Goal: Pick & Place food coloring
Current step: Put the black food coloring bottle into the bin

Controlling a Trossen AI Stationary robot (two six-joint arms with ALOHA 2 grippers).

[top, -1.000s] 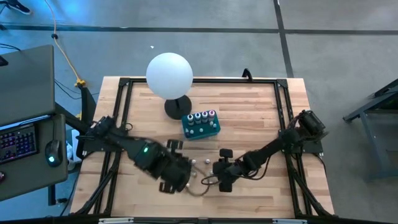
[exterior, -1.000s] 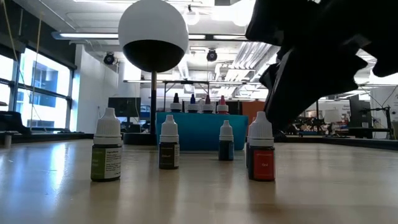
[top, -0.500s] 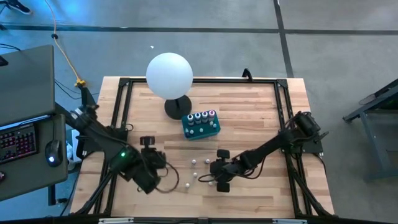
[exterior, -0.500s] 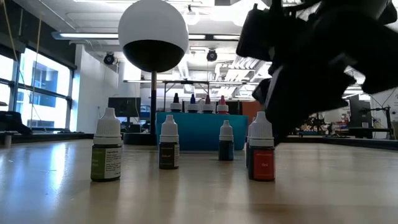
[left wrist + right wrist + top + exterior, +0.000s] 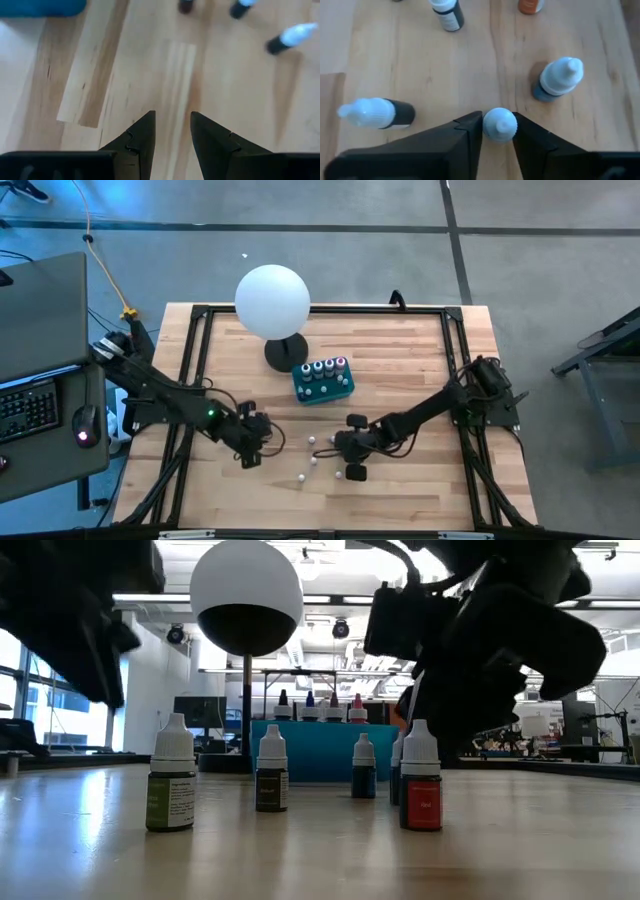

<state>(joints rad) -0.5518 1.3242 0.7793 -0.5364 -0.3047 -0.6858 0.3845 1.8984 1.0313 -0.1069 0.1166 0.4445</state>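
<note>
My right gripper [image 5: 498,131] had closed on a food-coloring bottle's [image 5: 499,125] white cap. The left gripper [image 5: 172,131] waited at nine o'clock, slightly parted and empty. I judged the cap-only pinch could slip, toppling the neighbouring bottle [image 5: 557,79] at one o'clock.

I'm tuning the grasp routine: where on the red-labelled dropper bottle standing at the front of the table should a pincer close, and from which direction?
Probably from straight above, closing on the white cap of the red-labelled bottle. It stands upright, and the cap and its shoulder are the easiest part to reach from above. A dark bottle stands close behind it, so the fingers should span side to side. The right pincer already straddles a white cap this way.
</note>
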